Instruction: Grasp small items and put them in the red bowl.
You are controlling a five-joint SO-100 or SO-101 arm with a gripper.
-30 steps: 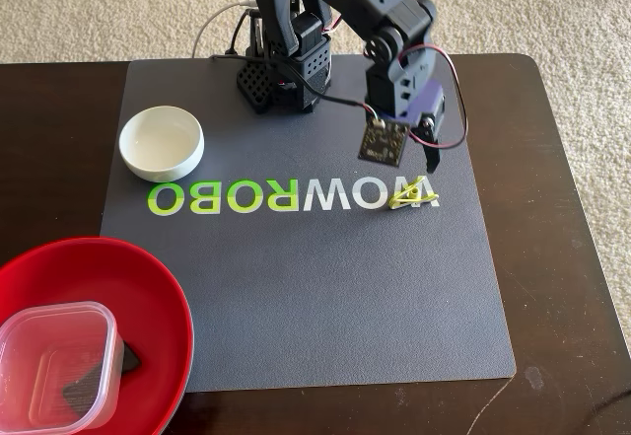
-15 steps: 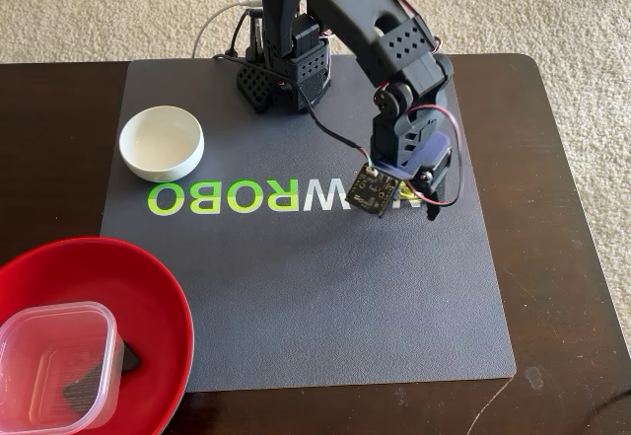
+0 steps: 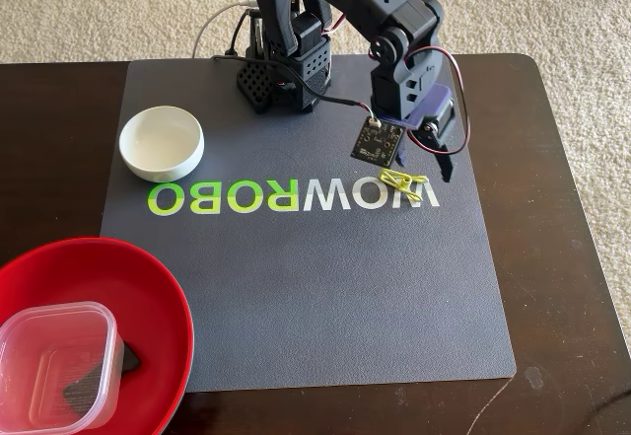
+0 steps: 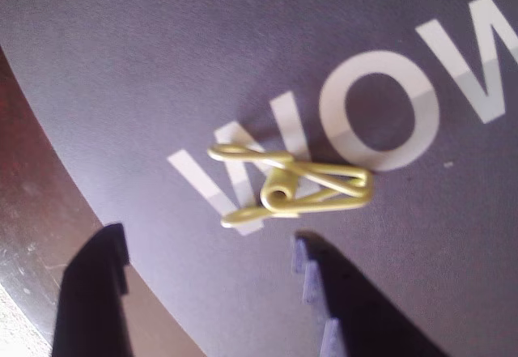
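Mat (image 3: 315, 297) first, grey and wide on the dark table, with the red bowl (image 3: 158, 297) at its near-left corner in the fixed view, already holding the clear tub (image 3: 49, 356) and the black block (image 3: 130, 359). The white bowl (image 3: 161, 142) sits far left. My pincer (image 4: 214, 272) hangs released, empty, just above the yellow-green wire clip (image 4: 291, 189), which lies flat on the white lettering. It looks light, thin and springy wire, likely to skate away; I would pinch across the coiled middle, where the loops cross.
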